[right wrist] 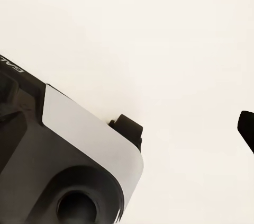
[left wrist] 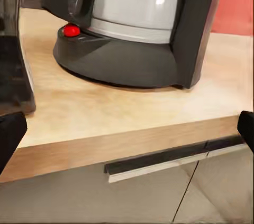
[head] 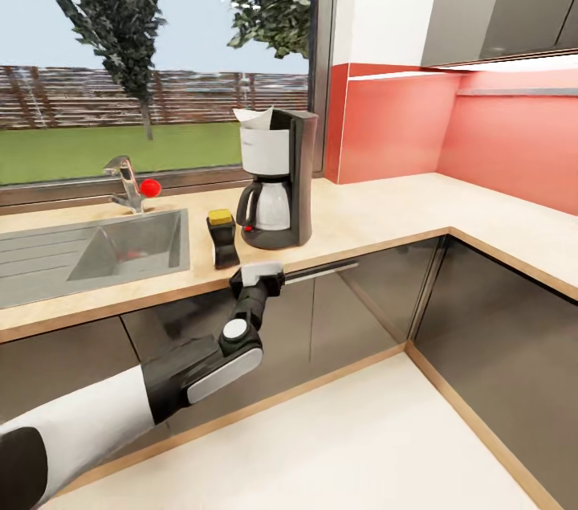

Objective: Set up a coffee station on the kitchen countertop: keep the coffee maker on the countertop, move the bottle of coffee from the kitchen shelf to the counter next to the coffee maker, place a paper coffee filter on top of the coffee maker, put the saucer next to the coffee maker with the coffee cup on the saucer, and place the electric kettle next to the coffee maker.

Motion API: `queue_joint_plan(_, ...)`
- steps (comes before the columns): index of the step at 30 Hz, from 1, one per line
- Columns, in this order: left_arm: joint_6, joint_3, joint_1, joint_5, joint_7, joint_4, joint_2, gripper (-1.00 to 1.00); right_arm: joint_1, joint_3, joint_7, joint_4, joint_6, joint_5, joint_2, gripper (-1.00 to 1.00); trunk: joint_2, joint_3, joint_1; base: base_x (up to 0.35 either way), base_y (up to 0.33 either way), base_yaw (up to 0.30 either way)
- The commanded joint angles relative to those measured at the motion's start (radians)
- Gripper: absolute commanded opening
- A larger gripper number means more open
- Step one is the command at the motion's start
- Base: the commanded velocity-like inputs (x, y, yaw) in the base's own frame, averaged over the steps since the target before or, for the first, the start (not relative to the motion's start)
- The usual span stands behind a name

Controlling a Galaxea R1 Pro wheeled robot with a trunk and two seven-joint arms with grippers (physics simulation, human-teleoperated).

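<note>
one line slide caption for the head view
Left gripper at the counter edge below the coffee bottle, beside the coffee maker.

L arm extended fwd, jaws apart; R jaws apart.

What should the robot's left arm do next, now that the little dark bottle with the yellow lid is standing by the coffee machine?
Probably draw the left gripper back from the counter edge and go for another item. The bottle of coffee already stands upright on the countertop beside the coffee maker, a paper filter sits on top, and the gripper looks open and empty.
</note>
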Motion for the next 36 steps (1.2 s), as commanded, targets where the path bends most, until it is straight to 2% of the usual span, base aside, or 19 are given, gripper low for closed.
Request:
queue_joint_plan(1,-0.01,-0.006,-0.002,0.01,0.003,-0.001,-0.008,1.0,0.0,-0.003,0.004,0.0,-0.003,0.006,0.0,1.0,-0.001,-0.001,0.0,-0.001,0.0,0.0)
queue_joint_plan(3,-0.01,-0.014,-0.002,0.01,0.002,-0.005,-0.034,1.0,0.0,-0.003,0.004,0.0,-0.003,0.006,0.0,1.0,-0.001,-0.001,0.0,-0.001,0.0,0.0)
queue_joint_plan(4,-0.011,-0.059,-0.001,0.01,-0.004,-0.02,-0.065,1.0,0.0,-0.003,0.004,0.0,-0.004,0.006,0.0,1.0,-0.001,-0.001,0.0,0.0,0.0,0.0)
queue_joint_plan(8,-0.013,-0.117,0.006,0.011,-0.069,-0.044,-0.076,1.0,0.0,-0.003,0.004,0.0,-0.004,0.006,0.0,1.0,-0.001,-0.001,0.0,0.0,0.0,0.0)
queue_joint_plan(9,-0.013,-0.138,0.008,0.011,-0.145,-0.053,-0.076,1.0,0.0,-0.003,0.004,0.0,-0.004,0.006,0.0,1.0,-0.001,-0.001,0.0,0.0,0.0,0.0)
queue_joint_plan(13,-0.012,-0.159,0.019,0.012,-0.333,-0.058,-0.066,1.0,0.0,-0.003,0.003,0.0,-0.004,0.006,0.0,1.0,-0.001,-0.001,0.0,0.0,0.0,0.0)
queue_joint_plan(14,-0.01,-0.165,0.024,0.012,-0.456,-0.056,-0.051,1.0,0.0,-0.003,0.003,0.0,-0.004,0.006,0.0,1.0,-0.001,-0.001,0.0,0.0,0.0,0.0)
queue_joint_plan(15,-0.007,-0.17,0.03,0.012,-0.711,-0.024,-0.016,1.0,0.0,-0.003,0.002,0.0,-0.004,0.006,0.0,1.0,-0.001,-0.001,0.0,0.0,0.0,0.0)
queue_joint_plan(18,-0.005,-0.171,0.031,0.028,-0.906,0.028,0.01,1.0,0.0,-0.003,0.002,0.0,-0.004,0.006,0.0,1.0,-0.001,-0.001,0.0,0.0,0.0,0.0)
queue_joint_plan(19,-0.004,-0.171,0.032,0.059,-1.04,0.073,0.031,1.0,0.0,-0.003,0.002,0.0,-0.004,0.006,0.0,1.0,-0.001,-0.001,0.0,0.0,0.0,0.0)
queue_joint_plan(24,-0.003,-0.172,0.033,0.151,-1.373,0.24,0.074,1.0,0.0,-0.003,0.002,0.0,-0.004,0.006,0.0,1.0,-0.001,-0.001,0.0,0.0,0.0,0.0)
queue_joint_plan(25,-0.003,-0.173,0.034,0.182,-1.543,0.369,0.085,1.0,0.0,-0.003,0.002,0.0,-0.004,0.006,0.0,1.0,-0.001,-0.001,0.0,0.0,0.0,0.0)
queue_joint_plan(26,-0.003,-0.172,0.041,0.194,-1.643,0.456,0.09,1.0,0.0,-0.003,0.002,0.0,-0.004,0.006,0.0,1.0,-0.001,-0.001,0.0,0.0,0.0,0.0)
queue_joint_plan(28,-0.004,-0.171,0.07,0.205,-1.779,0.588,0.094,1.0,0.0,-0.004,0.002,0.0,-0.005,0.005,-0.001,1.0,-0.001,-0.001,0.0,0.0,0.0,0.0)
queue_joint_plan(29,-0.006,-0.168,0.101,0.21,-1.897,0.708,0.096,1.0,0.0,-0.005,0.002,-0.001,-0.005,0.005,-0.001,1.0,-0.001,-0.001,0.0,0.0,0.0,0.0)
queue_joint_plan(31,-0.008,-0.146,0.148,0.214,-2.012,0.828,0.096,1.0,0.0,-0.005,0.002,-0.001,-0.006,0.004,-0.001,1.0,-0.001,-0.001,0.0,0.0,0.0,0.0)
queue_joint_plan(32,-0.009,-0.135,0.161,0.214,-2.03,0.849,0.097,1.0,0.0,-0.004,0.003,-0.001,-0.007,0.005,-0.001,1.0,-0.001,-0.001,0.0,0.0,0.0,0.0)
queue_joint_plan(34,-0.014,-0.071,0.231,0.215,-2.08,0.918,0.097,1.0,0.0,-0.005,0.006,-0.002,-0.007,0.003,-0.003,1.0,-0.001,-0.001,0.0,0.0,0.0,0.0)
queue_joint_plan(36,-0.017,-0.062,0.245,0.215,-2.085,0.929,0.097,1.0,0.0,-0.006,0.006,-0.002,-0.007,0.003,-0.003,1.0,-0.001,-0.001,0.0,0.0,0.0,0.0)
